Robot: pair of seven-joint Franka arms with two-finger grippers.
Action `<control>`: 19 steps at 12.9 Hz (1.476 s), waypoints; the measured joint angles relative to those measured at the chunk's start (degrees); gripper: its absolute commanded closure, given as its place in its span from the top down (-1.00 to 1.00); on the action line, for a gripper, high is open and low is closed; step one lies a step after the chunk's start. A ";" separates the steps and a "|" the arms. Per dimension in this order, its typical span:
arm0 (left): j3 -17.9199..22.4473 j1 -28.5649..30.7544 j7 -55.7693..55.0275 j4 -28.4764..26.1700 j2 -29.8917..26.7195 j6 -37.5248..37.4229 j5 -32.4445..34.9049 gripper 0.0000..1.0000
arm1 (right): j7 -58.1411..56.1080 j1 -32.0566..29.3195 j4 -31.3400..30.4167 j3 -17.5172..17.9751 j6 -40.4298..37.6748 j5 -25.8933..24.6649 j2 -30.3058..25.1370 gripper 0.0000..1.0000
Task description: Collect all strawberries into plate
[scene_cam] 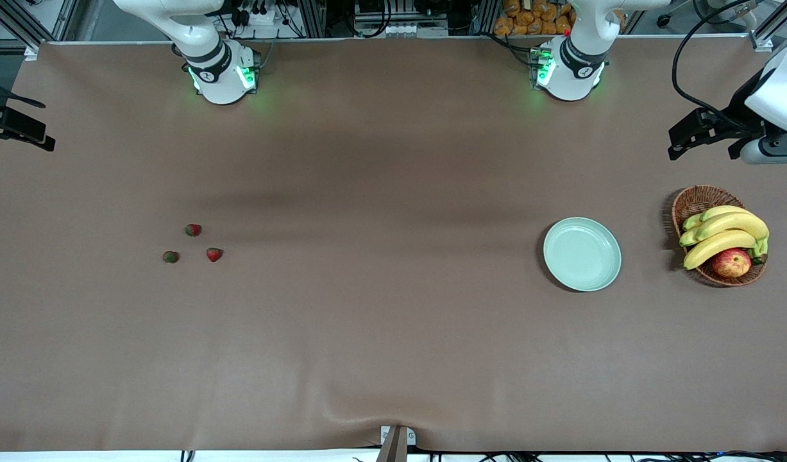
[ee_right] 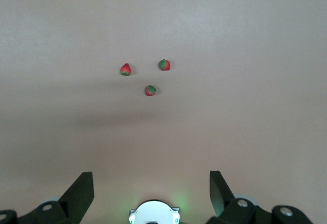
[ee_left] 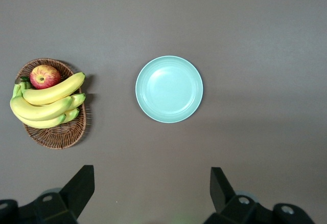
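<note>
Three small red strawberries with green tops lie close together on the brown table toward the right arm's end: one (scene_cam: 193,230), one (scene_cam: 170,256), one (scene_cam: 214,254). They also show in the right wrist view (ee_right: 125,69) (ee_right: 164,64) (ee_right: 150,90). The pale mint-green plate (scene_cam: 582,254) lies empty toward the left arm's end and shows in the left wrist view (ee_left: 169,89). My left gripper (scene_cam: 704,144) (ee_left: 152,170) is open and empty, high over the table near the plate. My right gripper (scene_cam: 40,125) (ee_right: 150,175) is open and empty, high over its end of the table.
A brown wicker basket (scene_cam: 694,199) with bananas (scene_cam: 727,234) and a red-yellow apple (scene_cam: 731,262) stands beside the plate, at the left arm's end of the table. It also shows in the left wrist view (ee_left: 53,134). The right arm's base (ee_right: 153,213) shows in the right wrist view.
</note>
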 measured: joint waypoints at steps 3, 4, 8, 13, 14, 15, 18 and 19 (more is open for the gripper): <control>0.00 -0.01 0.00 0.00 0.00 0.00 0.00 1.00 | 0.00 0.00 0.02 0.02 0.28 0.00 0.00 1.00; 0.00 -0.01 0.00 0.01 0.00 0.00 0.00 1.00 | 0.00 0.00 0.02 0.02 0.29 0.00 0.02 1.00; 0.02 0.07 1.21 0.03 0.13 -0.05 0.00 1.00 | 0.00 0.34 -2.60 0.21 1.22 0.04 2.41 1.00; 0.03 0.05 1.93 0.11 0.32 -0.05 -0.14 1.00 | 0.06 1.93 -15.28 0.30 21.90 0.05 9.62 1.00; 0.00 0.00 1.95 0.18 0.32 -0.05 -0.67 1.00 | 0.06 1.92 -17.59 0.23 27.25 0.05 11.64 1.00; -0.06 -0.07 1.96 0.25 0.31 -0.05 -1.11 1.00 | 0.08 1.84 -19.67 0.14 32.67 0.05 13.77 1.00; -0.27 -0.19 1.97 0.39 0.31 -0.05 -1.43 1.00 | 0.09 0.67 -23.91 -0.13 45.81 0.05 20.47 1.00; -0.33 -0.24 1.98 0.39 0.31 -0.05 -1.46 1.00 | 0.09 0.00 -24.49 -0.21 48.37 0.05 22.68 1.00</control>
